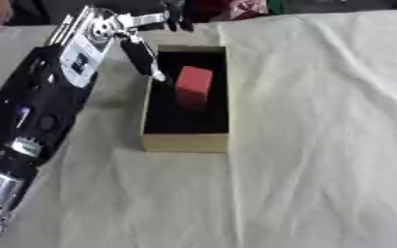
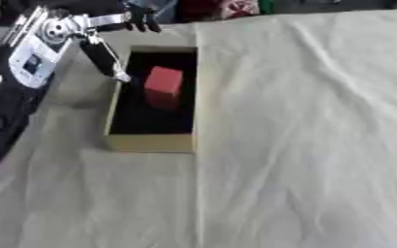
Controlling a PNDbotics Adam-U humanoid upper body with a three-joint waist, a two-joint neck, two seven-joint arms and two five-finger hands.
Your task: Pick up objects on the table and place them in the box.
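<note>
A pale cloth (image 1: 320,169) is spread over the table. On it a box (image 1: 186,142) is set, and a red block (image 1: 193,85) is seen inside. The left hand (image 1: 140,51) is held over the box's far left edge, fingers spread wide, nothing gripped.

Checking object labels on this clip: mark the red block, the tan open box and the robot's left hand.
red block (image 1: 193,81), left eye view, its upper face
tan open box (image 1: 186,142), left eye view, its near wall
left hand (image 1: 139,54), left eye view, a dark finger
</note>
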